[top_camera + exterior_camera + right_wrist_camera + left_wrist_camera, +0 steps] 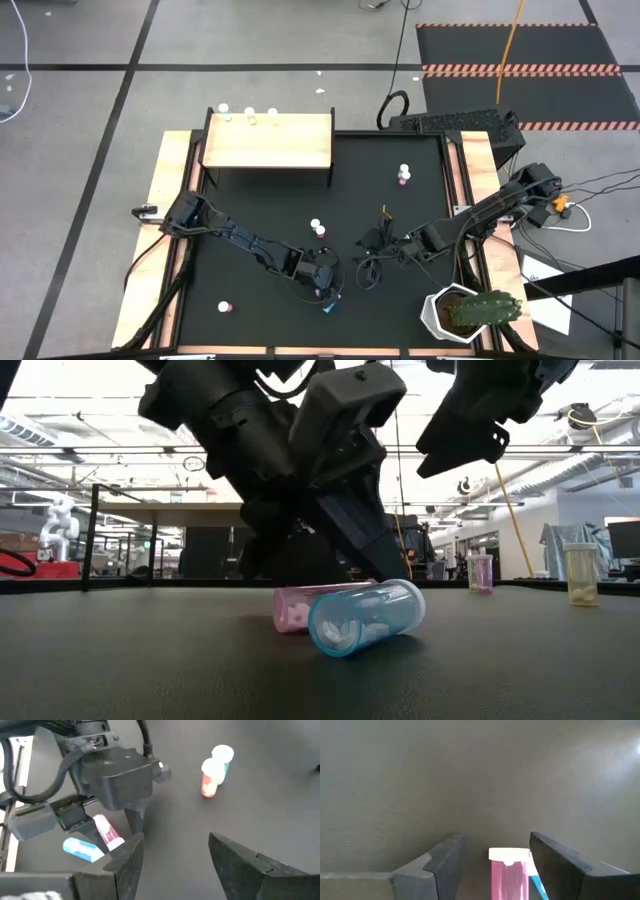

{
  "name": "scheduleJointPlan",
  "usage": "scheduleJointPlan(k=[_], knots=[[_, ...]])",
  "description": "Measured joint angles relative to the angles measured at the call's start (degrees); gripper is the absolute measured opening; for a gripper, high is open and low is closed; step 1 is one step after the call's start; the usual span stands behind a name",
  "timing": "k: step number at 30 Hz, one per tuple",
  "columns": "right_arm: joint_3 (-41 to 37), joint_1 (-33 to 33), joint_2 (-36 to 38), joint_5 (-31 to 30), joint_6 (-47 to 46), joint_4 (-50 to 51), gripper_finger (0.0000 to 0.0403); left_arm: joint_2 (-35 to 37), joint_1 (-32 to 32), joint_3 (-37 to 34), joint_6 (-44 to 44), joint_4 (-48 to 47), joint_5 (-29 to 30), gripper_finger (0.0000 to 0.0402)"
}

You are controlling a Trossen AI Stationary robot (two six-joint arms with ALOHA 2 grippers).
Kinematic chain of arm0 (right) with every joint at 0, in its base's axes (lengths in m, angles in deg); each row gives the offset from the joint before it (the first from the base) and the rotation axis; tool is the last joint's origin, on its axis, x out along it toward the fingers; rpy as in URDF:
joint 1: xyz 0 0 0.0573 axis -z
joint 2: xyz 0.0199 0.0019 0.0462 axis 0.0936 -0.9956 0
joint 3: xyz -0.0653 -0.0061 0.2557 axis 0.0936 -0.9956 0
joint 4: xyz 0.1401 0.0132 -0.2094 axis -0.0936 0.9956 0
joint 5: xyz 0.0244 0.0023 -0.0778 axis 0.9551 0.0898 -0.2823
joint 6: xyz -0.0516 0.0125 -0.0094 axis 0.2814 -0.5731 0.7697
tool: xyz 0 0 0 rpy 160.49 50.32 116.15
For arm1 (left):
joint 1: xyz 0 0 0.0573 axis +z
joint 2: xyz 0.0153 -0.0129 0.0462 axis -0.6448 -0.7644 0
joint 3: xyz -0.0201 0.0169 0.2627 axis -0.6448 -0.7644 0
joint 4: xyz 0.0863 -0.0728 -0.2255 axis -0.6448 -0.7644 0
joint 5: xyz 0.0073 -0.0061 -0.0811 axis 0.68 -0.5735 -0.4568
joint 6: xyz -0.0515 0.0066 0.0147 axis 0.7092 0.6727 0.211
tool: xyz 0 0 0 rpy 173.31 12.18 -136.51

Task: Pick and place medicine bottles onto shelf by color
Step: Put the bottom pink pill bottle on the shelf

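Note:
A pink bottle with a white cap lies on its side on the black mat, and a blue bottle lies right beside it. My left gripper is open and low over the mat, one finger on each side of the pink bottle. My right gripper is open and empty, above the mat to the right of the left gripper. The pale-wood shelf stands at the far left with three bottles along its far edge. In the high view the pink bottle is hidden under my left gripper. My left gripper comes at the pink bottle slanting down, its fingers lying along the bottle's two long sides. One finger is right against the bottle's side near the cap; I cannot tell whether it touches. The other finger stands clear. The bottle lies flat on the mat.
Two upright bottles stand at mid-mat, two more at the far right, and one near the front left. A white pot with a cactus stands at the front right corner. Cables lie near my right gripper.

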Motion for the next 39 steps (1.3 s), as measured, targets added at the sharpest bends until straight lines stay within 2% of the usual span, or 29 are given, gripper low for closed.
scheduleJointPlan(k=[7,11,19,27,34,39], knots=[[-0.01,0.00,0.00,0.02,-1.15,2.90,0.0220,-0.05,0.70,2.77,-7.36,-7.47,-0.25,0.0149],[0.00,0.00,0.00,0.02,-2.15,3.67,0.0220,-0.03,1.44,2.92,-7.69,-8.39,-2.05,0.0114],[-0.01,-0.09,0.04,0.00,-4.24,4.21,0.0220,1.86,3.04,2.71,-6.14,-11.03,-3.60,0.0116],[-0.02,-1.61,3.64,-4.34,-4.92,3.61,0.0220,13.37,7.58,2.70,-7.91,-15.80,-0.79,0.0117],[-0.11,-1.40,5.80,-5.03,-3.94,-6.67,0.0220,26.83,11.25,2.70,-14.47,-12.62,8.88,0.0117],[-4.21,0.34,7.07,-7.24,2.23,-25.73,0.0227,33.42,12.68,2.77,-22.24,-3.43,12.97,0.0117]])
